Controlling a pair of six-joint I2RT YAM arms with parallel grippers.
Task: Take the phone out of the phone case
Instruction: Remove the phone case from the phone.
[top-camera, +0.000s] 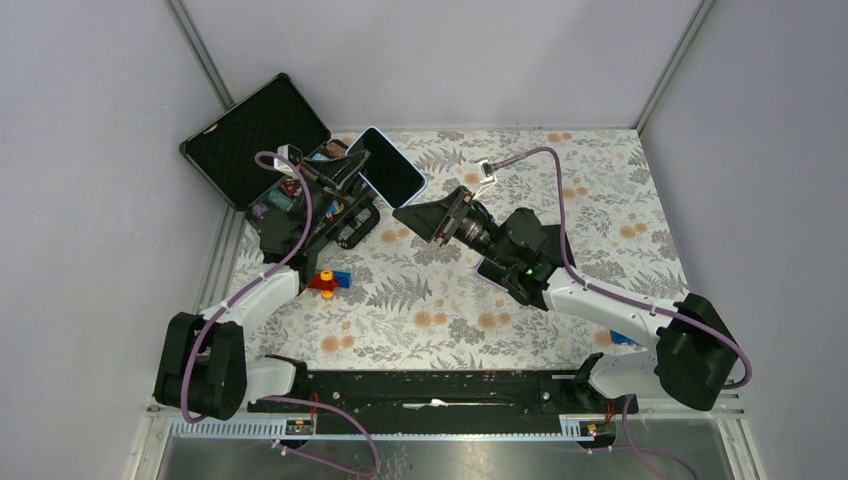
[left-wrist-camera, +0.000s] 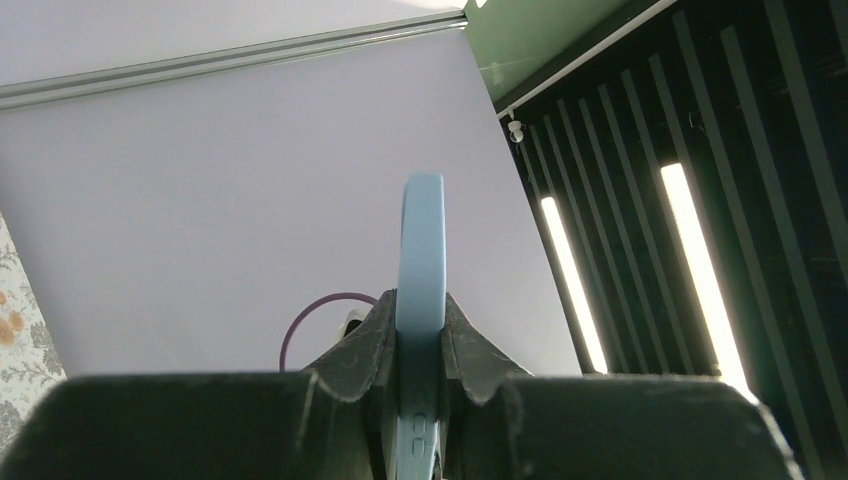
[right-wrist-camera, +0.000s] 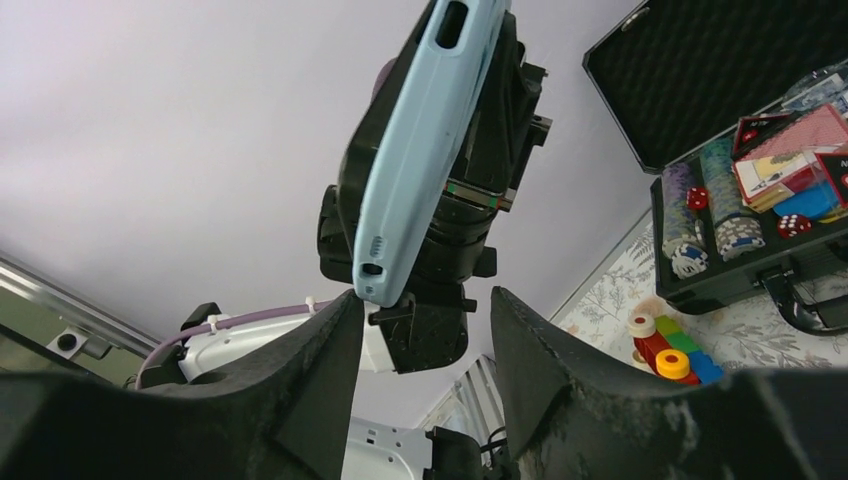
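At far left an open black box (top-camera: 255, 130) of poker chips and cards sits on the flowered table (top-camera: 514, 327). Just beside it my left gripper (top-camera: 345, 185) is clamped on the edge of the phone case (left-wrist-camera: 421, 250), a pale blue shell. It holds the phone (top-camera: 388, 165) in the air, dark screen toward the overhead camera, still inside the case. Below it, toy blocks (top-camera: 330, 280) lie on the table.

To the right, my right gripper (top-camera: 420, 215) faces the phone with its jaws apart and nothing between them. In its wrist view the case's lower corner hangs right at one fingertip (right-wrist-camera: 345, 310).

To do this step well, I think I should put one finger on the case lip at that corner and push the back of the shell. The left grip must hold firm, or the phone could drop.

I can read no brand or writing. The cards in the box are too small to make out.
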